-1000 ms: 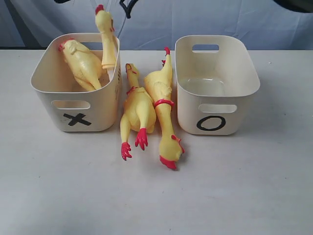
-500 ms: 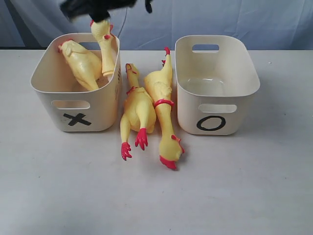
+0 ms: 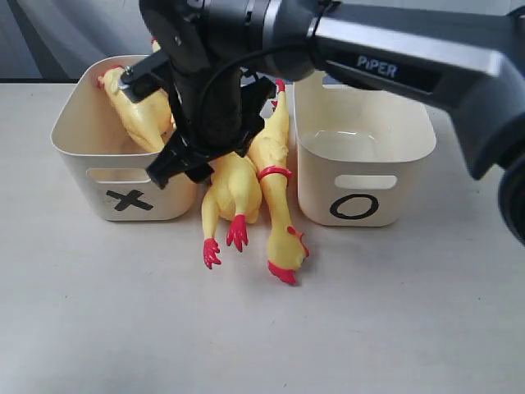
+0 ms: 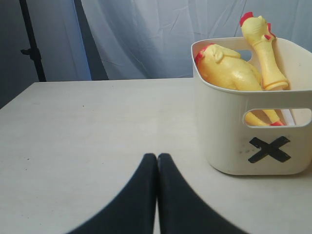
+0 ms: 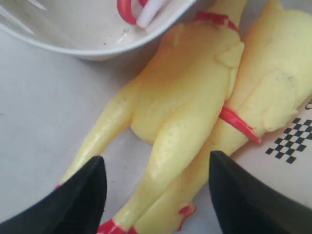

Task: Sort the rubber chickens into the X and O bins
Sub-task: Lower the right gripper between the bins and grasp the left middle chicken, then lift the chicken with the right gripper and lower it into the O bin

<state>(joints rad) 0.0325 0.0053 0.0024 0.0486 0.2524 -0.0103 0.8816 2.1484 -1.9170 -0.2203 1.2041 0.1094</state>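
Observation:
The X bin holds a fat rubber chicken; the left wrist view shows it beside a long-necked one leaning on the bin's wall. Two more chickens lie side by side on the table between the bins, one feet-forward, one head-forward. The O bin has nothing in it. My right gripper hangs open well above the feet-forward chicken, nothing between the fingers yet. My left gripper is shut with nothing in it, well above the table, away from the X bin.
The right arm crosses from the right over the O bin and hides the back of the X bin. A grey cloth hangs behind the table. The X bin's rim lies close to the right gripper.
The right arm has swung down into view from above, across to the two chickens on the table, and now partly covers them. The chickens and bins have not moved.

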